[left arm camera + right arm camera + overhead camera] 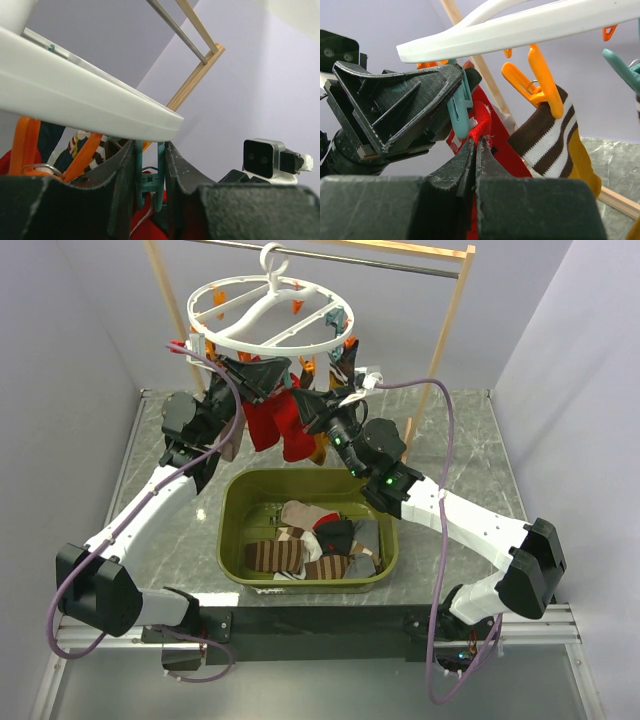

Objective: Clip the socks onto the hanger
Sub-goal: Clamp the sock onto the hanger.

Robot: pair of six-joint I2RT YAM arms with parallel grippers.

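Teamwork under the hanger [530, 22]: the left gripper [150, 165] is closed on a teal clip [460, 107], its fingers [120, 182] pressing the clip's two sides. The right gripper [475, 145] pinches the top edge of a red sock [482, 117] just beside the clip's lower end. Done well, the step calls for a firm squeeze so the clip gapes. The sock's edge should go deep between the tips, and the squeeze should ease before the sock is let go. Whether the clip's mouth stands open is hard to tell, because fingers and fabric hide it. Alongside, an orange clip [535, 82] holds a brown-striped sock [545, 135]. More socks [275, 555] lie overlapping in the green bin [232, 530] below.
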